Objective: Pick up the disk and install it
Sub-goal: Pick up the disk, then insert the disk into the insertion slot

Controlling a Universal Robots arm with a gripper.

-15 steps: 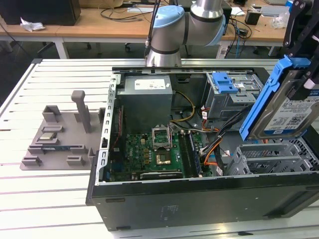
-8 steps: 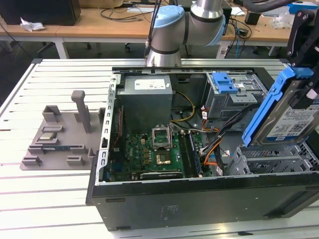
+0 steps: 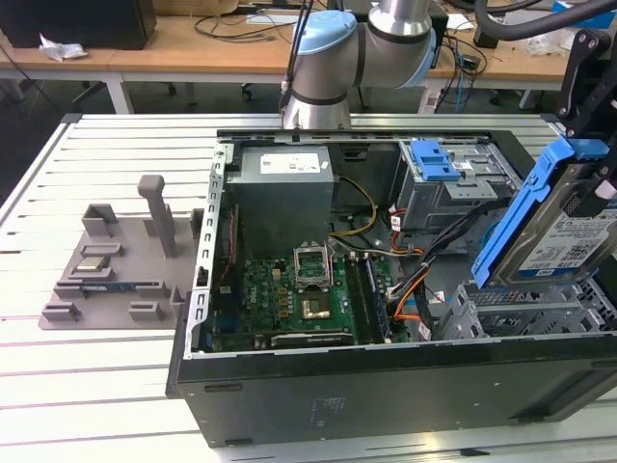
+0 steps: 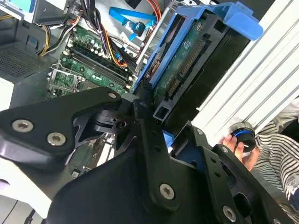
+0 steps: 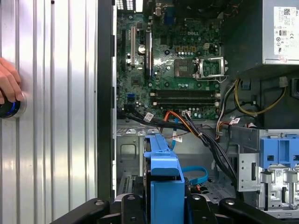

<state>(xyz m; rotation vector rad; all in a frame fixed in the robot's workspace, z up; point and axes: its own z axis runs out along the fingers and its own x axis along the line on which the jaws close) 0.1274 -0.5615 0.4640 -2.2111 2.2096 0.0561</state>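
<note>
Already my gripper (image 3: 590, 169) clamps the silver-grey metal disk with blue rails (image 3: 564, 241), lifted, tilted, at three o'clock from the green motherboard (image 3: 289, 289); seating it remains undone.

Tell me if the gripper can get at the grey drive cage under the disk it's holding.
Probably yes. The gripper holds the disk tilted above the grey drive cage, with nothing visible between them. A blue cable and black cables lie close by in the case and might snag.
</note>
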